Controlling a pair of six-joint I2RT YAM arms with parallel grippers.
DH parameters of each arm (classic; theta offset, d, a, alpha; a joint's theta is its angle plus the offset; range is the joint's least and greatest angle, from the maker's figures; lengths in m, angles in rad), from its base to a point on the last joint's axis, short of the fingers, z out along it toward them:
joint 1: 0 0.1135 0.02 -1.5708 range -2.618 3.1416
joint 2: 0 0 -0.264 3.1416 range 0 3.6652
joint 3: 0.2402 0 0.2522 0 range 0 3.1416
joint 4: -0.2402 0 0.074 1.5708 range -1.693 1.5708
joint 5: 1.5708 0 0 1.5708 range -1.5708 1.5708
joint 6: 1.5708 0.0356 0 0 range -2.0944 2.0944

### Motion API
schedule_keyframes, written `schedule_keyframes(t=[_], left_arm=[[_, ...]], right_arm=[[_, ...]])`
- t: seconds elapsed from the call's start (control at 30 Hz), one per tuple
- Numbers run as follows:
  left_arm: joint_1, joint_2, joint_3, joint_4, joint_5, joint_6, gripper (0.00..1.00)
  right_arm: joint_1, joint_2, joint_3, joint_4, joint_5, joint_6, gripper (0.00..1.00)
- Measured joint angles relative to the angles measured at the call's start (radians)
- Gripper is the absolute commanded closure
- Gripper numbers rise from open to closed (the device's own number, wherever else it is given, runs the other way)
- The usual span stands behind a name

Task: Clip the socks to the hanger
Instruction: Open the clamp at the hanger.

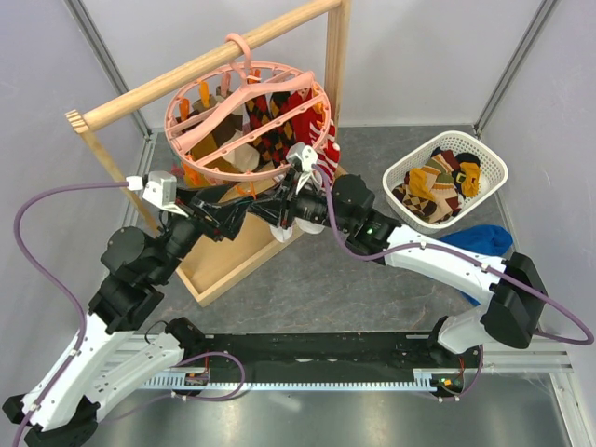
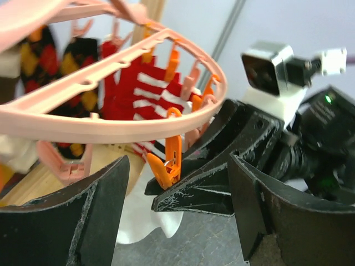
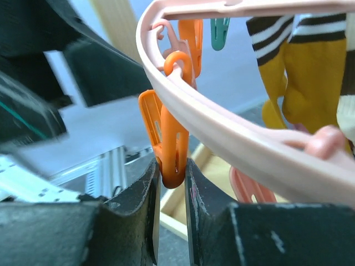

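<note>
Socks [image 2: 136, 97], red-striped and argyle, hang half hidden behind the salmon-pink hanger [image 2: 111, 124], whose ring sits just above both pincers. Right pincer [image 3: 172, 180] pinches a dangling orange clip [image 3: 169, 138]. Left pincer [image 2: 178, 166] is spread wide nearby. A white shape [image 2: 141, 221] below the clip is unclear.

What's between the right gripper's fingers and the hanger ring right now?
One orange clip, hanging from the hanger ring, its lower end pinched by the right gripper; the right wrist view shows it.

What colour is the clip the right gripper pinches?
Orange; the clip in the right gripper shows best from the right wrist.
</note>
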Motion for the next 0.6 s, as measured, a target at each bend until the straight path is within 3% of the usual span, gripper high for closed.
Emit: schedule_keyframes(t=[0.17, 0.4, 0.6], left_arm=[[0.0, 0.008, 0.05, -0.064, -0.085, -0.032, 0.24], [0.0, 0.11, 0.13, -0.117, -0.108, -0.055, 0.35], [0.0, 0.154, 0.134, -0.159, -0.102, -0.062, 0.38]], right_arm=[[0.05, -0.003, -0.019, -0.014, 0.185, -0.056, 1.0], [0.111, -0.012, -0.019, -0.024, 0.381, -0.136, 1.0], [0.122, -0.014, -0.019, -0.033, 0.44, -0.183, 1.0]])
